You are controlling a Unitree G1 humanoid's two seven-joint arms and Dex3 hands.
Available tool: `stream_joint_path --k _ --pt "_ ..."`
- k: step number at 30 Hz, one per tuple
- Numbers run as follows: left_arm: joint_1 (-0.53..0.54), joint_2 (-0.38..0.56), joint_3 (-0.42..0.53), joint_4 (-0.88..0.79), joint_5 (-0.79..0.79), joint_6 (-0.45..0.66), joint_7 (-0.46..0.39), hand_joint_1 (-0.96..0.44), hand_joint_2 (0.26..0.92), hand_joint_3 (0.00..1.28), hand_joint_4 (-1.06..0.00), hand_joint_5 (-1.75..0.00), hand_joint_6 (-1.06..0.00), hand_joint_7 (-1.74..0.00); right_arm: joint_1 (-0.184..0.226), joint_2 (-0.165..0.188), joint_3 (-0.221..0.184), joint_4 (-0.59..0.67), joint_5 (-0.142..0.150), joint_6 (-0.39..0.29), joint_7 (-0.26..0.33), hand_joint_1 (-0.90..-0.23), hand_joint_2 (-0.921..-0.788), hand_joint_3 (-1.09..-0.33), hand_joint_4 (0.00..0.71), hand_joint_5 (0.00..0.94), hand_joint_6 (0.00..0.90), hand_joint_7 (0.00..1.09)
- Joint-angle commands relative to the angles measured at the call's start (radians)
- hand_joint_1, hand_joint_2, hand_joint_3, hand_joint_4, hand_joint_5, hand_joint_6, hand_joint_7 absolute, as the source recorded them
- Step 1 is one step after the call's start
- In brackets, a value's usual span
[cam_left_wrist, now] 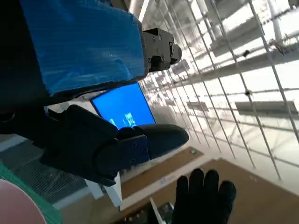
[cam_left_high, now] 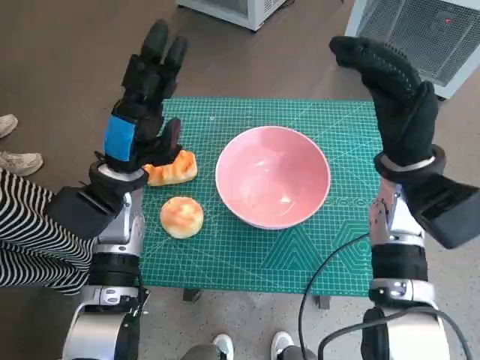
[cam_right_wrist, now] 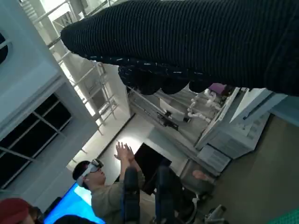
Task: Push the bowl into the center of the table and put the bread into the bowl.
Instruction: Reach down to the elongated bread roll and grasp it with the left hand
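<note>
**Robot hands raised, bowl and bread wait on the bench**

Robot hands hover over the scene with nothing in them: the left robot hand (cam_left_high: 142,112), black with blue tape across its back, is lifted above the bench's left side with its fingers spread, and the right robot hand (cam_left_high: 397,94), in a black knitted glove, is held up with its fingers together and curled forward past the right edge. Between them a pale pink, round ceramic-looking bowl (cam_left_high: 273,177) sits upright on the green gridded cutting mat (cam_left_high: 247,255) that covers the small bench, close to its middle and perhaps slightly right of it. Two pieces of bread lie to its left, apart from it: an elongated golden-orange pastry (cam_left_high: 172,168), partly under the left wrist, and a round golden bun (cam_left_high: 181,217) just nearer the robot.

The long pastry's axis runs roughly across the bench, one end pointing toward the bowl. The likely trouble is a grasp along that axis, which could let the soft piece slip, or a descending left robot hand knocking the bun aside. A hard shove from the right could also slide the bowl into the bread.

A person with raised hands (cam_right_wrist: 122,153) appears in the right wrist view.
</note>
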Motion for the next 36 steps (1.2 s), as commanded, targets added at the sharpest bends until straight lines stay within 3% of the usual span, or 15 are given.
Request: stream_joint_path --k 1,8,11,12,13,15,21,24,36 --pt "-0.031 0.027 0.013 0.032 -0.023 -0.029 -0.04 -0.8 0.921 0.57 -0.16 0.0 -0.07 -0.14 0.042 -0.012 0.012 -0.03 -0.018 0.017 -0.013 -0.816 -0.921 -0.721 0.157 0.015 -0.001 0.54" --pt "-0.048 0.138 0.034 0.07 0.067 -0.006 -0.009 -0.82 0.921 0.48 -0.15 0.0 -0.11 -0.15 0.053 -0.022 0.019 -0.049 -0.027 0.022 -0.023 -0.811 -0.921 -0.716 0.156 0.014 -0.001 0.55" --pt "-0.046 0.228 0.028 0.047 0.156 0.135 0.037 -0.82 0.921 0.41 -0.16 0.0 -0.13 -0.16 0.056 -0.03 0.019 -0.057 -0.032 0.023 -0.031 -0.811 -0.921 -0.713 0.157 0.014 -0.001 0.55" --pt "-0.072 0.299 -0.005 0.081 0.243 0.219 0.048 -0.82 0.921 0.33 -0.16 0.0 -0.15 -0.17 0.057 -0.033 0.016 -0.052 -0.034 0.018 -0.036 -0.815 -0.921 -0.709 0.158 0.014 -0.001 0.56" --pt "-0.09 0.348 -0.031 0.104 0.303 0.278 0.056 -0.69 0.887 0.2 -0.11 0.0 -0.14 -0.15 0.058 -0.034 0.015 -0.048 -0.037 0.014 -0.042 -0.816 -0.921 -0.708 0.159 0.014 -0.001 0.56" --pt "-0.119 0.41 -0.085 0.137 0.417 0.352 0.08 -0.58 0.852 0.11 -0.07 0.0 -0.14 -0.14 0.058 -0.035 0.014 -0.039 -0.041 0.007 -0.051 -0.815 -0.921 -0.71 0.156 0.012 -0.001 0.55" --pt "-0.166 0.442 -0.167 0.215 0.534 0.409 0.098 -0.26 0.737 0.02 -0.04 0.0 -0.15 -0.12 0.057 -0.035 0.014 -0.024 -0.057 -0.004 -0.071 -0.81 -0.921 -0.733 0.149 0.007 -0.001 0.54" --pt "-0.188 0.448 -0.204 0.261 0.574 0.408 0.108 -0.16 0.716 0.01 -0.05 -0.01 -0.16 -0.11 0.057 -0.035 0.016 -0.019 -0.06 -0.008 -0.081 -0.805 -0.921 -0.741 0.148 0.006 -0.001 0.54" --pt "-0.254 0.438 -0.287 0.392 0.627 0.438 0.1 -0.05 0.707 0.0 -0.08 -0.01 -0.2 -0.08 0.073 -0.028 0.027 -0.045 -0.054 0.009 -0.11 -0.8 -0.921 -0.742 0.15 0.006 -0.001 0.57"
